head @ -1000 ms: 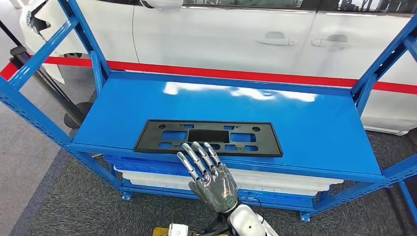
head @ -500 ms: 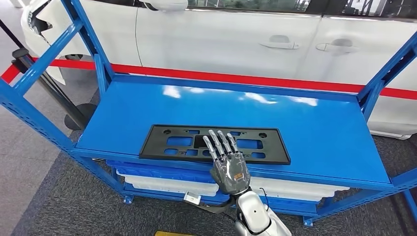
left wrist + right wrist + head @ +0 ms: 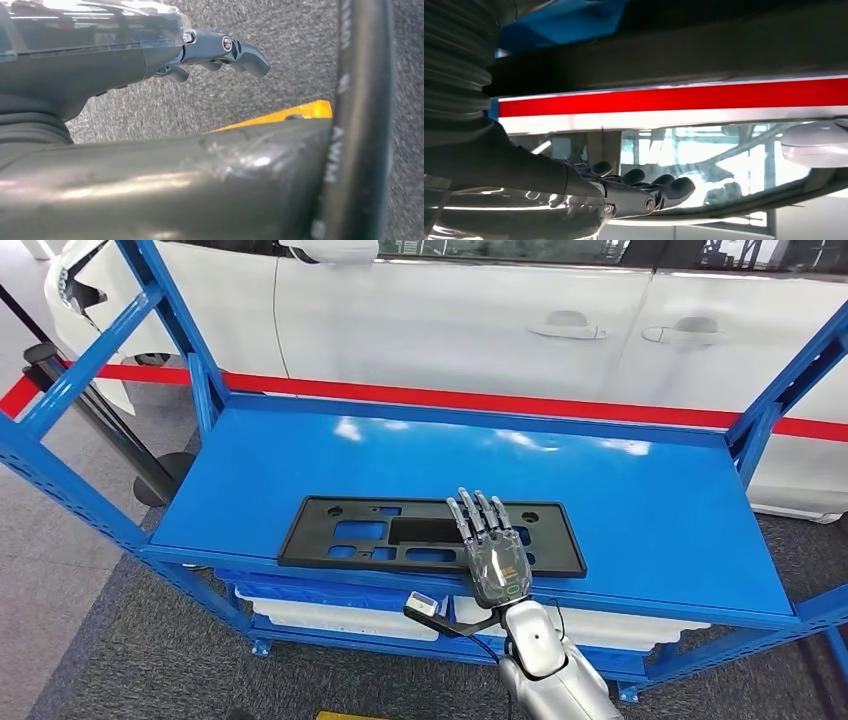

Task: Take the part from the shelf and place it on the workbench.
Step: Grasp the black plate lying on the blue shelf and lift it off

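While the black plastic part, a flat rectangular frame with cut-out windows and small holes, lies flat near the front edge of the blue shelf, the right hand is stretched over its right portion. The fingers are straight and slightly apart, pointing away from the robot towards the back of the shelf, and the palm faces down above the part's front rim. Nothing is gripped; the hand is spread flat, and whether it actually touches the plastic cannot be told from the head view. In the right wrist view the dark fingertips reach out in a row with nothing between them and the thumb.

The left hand shows in the left wrist view over grey carpet; its fingers appear loosely extended with nothing in them, though most of the hand is cut off and its pose is hard to judge.

Behind the shelf stands a white car with two door handles visible, and a red stripe runs across just behind the shelf's rear edge. Blue uprights frame the shelf on both sides, and a white panel rests on the lower tier beneath.
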Tool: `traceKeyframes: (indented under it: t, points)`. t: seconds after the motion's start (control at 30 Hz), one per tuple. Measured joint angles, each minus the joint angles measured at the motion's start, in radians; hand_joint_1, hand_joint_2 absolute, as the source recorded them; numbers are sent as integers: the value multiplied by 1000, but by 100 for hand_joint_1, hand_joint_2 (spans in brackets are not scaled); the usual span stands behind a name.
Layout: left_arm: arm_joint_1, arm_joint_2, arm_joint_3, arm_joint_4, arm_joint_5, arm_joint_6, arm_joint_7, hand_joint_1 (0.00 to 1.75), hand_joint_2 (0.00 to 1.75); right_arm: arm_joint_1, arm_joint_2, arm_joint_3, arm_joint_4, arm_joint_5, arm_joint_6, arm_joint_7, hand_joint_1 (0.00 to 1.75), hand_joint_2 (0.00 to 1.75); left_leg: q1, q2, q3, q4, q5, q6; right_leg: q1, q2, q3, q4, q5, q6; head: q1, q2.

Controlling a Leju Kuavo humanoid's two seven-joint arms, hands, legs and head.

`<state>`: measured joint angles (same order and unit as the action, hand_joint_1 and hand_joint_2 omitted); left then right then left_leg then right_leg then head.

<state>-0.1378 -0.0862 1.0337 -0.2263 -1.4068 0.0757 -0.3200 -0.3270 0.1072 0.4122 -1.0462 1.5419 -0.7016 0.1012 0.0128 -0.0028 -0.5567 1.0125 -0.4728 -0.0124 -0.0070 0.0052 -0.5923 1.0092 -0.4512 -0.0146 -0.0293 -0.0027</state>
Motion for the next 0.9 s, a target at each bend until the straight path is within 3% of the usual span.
traceKeyframes:
  t: [0.07, 0.13, 0.17, 0.2, 0.23, 0.3, 0.37, 0.53, 0.6, 0.67, 0.7, 0.73, 0.77, 0.83, 0.9]
  points:
    - [-3, 1, -1, 0, 1, 1, 1, 0, 0, -14, 2, -6, 19, -3, 0, 1, 7, 175, 2, 1, -23, 60, -36, -9, -6, -2, 11, -8, 2, -10, 0, 0]
    - [-4, 2, -3, 0, 1, 2, 4, 0, 0, -30, 3, -11, 45, -6, -1, 2, 93, 175, 4, 1, -84, 185, -95, -15, -4, -4, 15, -8, 1, -17, 0, 0]
    - [-3, 3, -4, 0, 1, 3, 5, 0, 0, -38, 3, -13, 59, -6, -1, 2, 137, 175, 5, 1, -116, 241, -112, -17, -4, -3, 16, -8, 0, -18, 0, 0]
    - [-2, 4, -6, 0, 1, 4, 5, 0, 0, -47, 3, -15, 75, -7, -1, 3, 173, 175, 5, 1, -135, 268, -111, -19, -3, -3, 17, -8, -2, -18, 0, 0]
    - [-2, 4, -8, 0, 1, 5, 5, 0, 0, -58, 3, -17, 95, -10, -1, 3, 175, 175, 5, 1, -135, 258, -90, -19, -3, -2, 19, -7, -4, -17, 0, 0]
    - [-3, 4, -11, 0, 1, 5, 6, 0, 0, -83, 3, -20, 137, -19, -1, 2, 175, 175, 6, 1, -86, 137, -14, -15, -3, -1, 26, -5, -10, -12, 0, 0]
    - [-5, 4, -12, 0, 5, 6, 6, 0, 0, -105, 3, -22, 175, -33, -1, -4, 175, 175, 2, 0, -35, 28, 30, -6, 1, 1, 28, -1, -16, -4, 0, 0]
    - [-3, 4, -14, 0, 15, 17, 6, 0, 0, -124, 3, -31, 220, -55, -2, -16, 175, 175, 2, -1, -22, -4, 37, 23, 2, 0, 23, 15, -32, 21, 0, 0]
    - [-3, 4, -15, 0, 16, 17, 6, 0, 0, -128, 3, -36, 226, -57, -2, -15, 175, 175, 5, 1, -20, -10, 40, 33, 0, -1, -18, 103, -83, 28, 0, 0]
    - [-2, 4, -15, 0, 17, 17, 6, 0, 0, -128, 1, -40, 233, -60, -2, -15, 175, 175, 4, 2, -21, -9, 39, 37, -1, -1, -86, 235, -137, 32, 0, 0]
    - [-1, 4, -15, 0, 18, 17, 6, 0, 0, -127, 1, -41, 235, -61, -2, -15, 175, 175, 4, 2, -20, -9, 38, 37, -1, -1, -109, 274, -143, 33, 0, 0]
    - [0, 4, -15, 0, 18, 17, 6, 0, 0, -126, 0, -42, 237, -62, -2, -16, 175, 175, 4, 2, -19, -8, 37, 37, -2, -1, -114, 277, -130, 32, 0, 0]
    - [1, 4, -15, 0, 18, 17, 5, 0, 0, -126, 0, -43, 238, -62, -2, -16, 175, 175, 4, 1, -17, -8, 35, 37, -3, -1, -99, 240, -99, 31, 0, 0]
    - [1, 4, -15, 0, 19, 17, 5, 0, 0, -127, 0, -45, 239, -62, -3, -17, 175, 175, 3, -1, -13, -5, 31, 32, -3, -2, -36, 105, -31, 23, 0, 0]
    - [1, 4, -15, 0, 22, 17, 4, 0, 0, -128, 1, -45, 239, -64, -3, -20, 175, 175, 0, -2, -13, -2, 27, 23, 1, -2, 3, 17, -4, 16, 0, 0]
